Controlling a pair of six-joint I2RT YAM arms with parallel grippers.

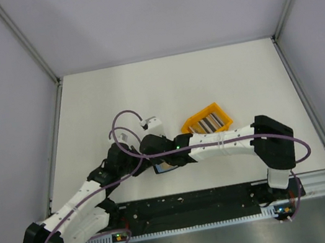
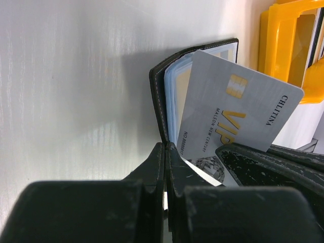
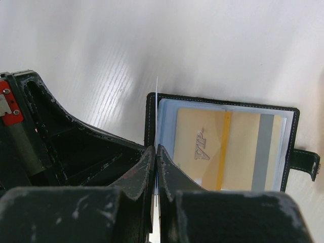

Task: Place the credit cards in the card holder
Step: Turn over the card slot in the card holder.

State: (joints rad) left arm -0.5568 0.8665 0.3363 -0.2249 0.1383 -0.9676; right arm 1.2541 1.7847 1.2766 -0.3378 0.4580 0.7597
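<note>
Silver card (image 2: 238, 114) pinched by right gripper (image 3: 156, 152), held at the open card holder (image 2: 158, 86) | left gripper (image 2: 165, 152) clamped on holder's cover | step: insertion | next: likely line card with a sleeve mouth, then slide in squarely.

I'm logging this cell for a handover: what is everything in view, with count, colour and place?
card holder: one, black with pale blue sleeves, open on the table.
grey VIP card: one, silvery with a gold chip, tilted against the holder's sleeves.
gold VIP card: one, gold, inside a holder sleeve.
spare cards: several, grey and dark, edge-on in the bin.
bin: one, orange, beyond and right of the holder.
table: one, white.
cables: two, purple, along the arms.
left hand: black, shut on the holder's cover.
right hand: black, shut on the grey card.
</note>
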